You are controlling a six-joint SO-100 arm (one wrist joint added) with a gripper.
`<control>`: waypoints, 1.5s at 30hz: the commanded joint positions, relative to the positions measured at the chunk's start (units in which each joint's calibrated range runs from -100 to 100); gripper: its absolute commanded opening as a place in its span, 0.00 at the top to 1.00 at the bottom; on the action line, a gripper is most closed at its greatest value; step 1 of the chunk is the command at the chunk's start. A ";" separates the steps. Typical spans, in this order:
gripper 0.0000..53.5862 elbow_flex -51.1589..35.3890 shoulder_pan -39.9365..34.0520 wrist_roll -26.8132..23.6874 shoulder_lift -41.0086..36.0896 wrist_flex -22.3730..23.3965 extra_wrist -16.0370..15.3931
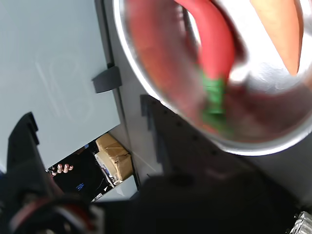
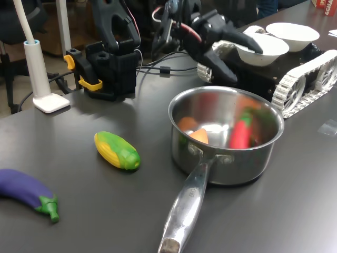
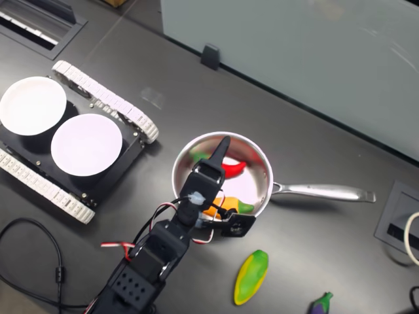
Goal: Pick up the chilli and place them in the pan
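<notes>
The red chilli [image 2: 239, 134] with its green stem lies inside the steel pan [image 2: 231, 168], leaning toward the first exterior view's right side and slightly blurred. In the wrist view the chilli [image 1: 214, 44] shows in the pan [image 1: 146, 73] with its stem nearest the camera. My gripper [image 2: 241, 62] hovers open just behind the pan's far rim and holds nothing. From above, the gripper [image 3: 232, 183] spreads its jaws wide over the pan [image 3: 180, 163], with the chilli [image 3: 234, 168] beneath. The pan's long handle [image 3: 321, 191] points to the second exterior view's right.
An orange toy vegetable [image 2: 197, 134] also lies in the pan. Yellow-green corn [image 2: 117, 150] and a purple eggplant [image 2: 26, 191] rest on the dark table. A tracked vehicle carrying white bowls [image 2: 263, 50] stands behind the gripper. A white lamp base [image 2: 50, 100] is at the first exterior view's left.
</notes>
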 commanded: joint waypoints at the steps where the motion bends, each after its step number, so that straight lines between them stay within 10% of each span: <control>1: 0.41 -1.01 1.51 -0.29 -7.47 0.37 0.92; 11: 0.50 -0.38 0.14 -1.51 -22.57 4.80 0.83; 26: 0.96 5.62 -7.32 -0.29 -39.02 12.99 0.83; 45: 1.00 12.80 -7.55 0.98 -52.26 21.35 -0.76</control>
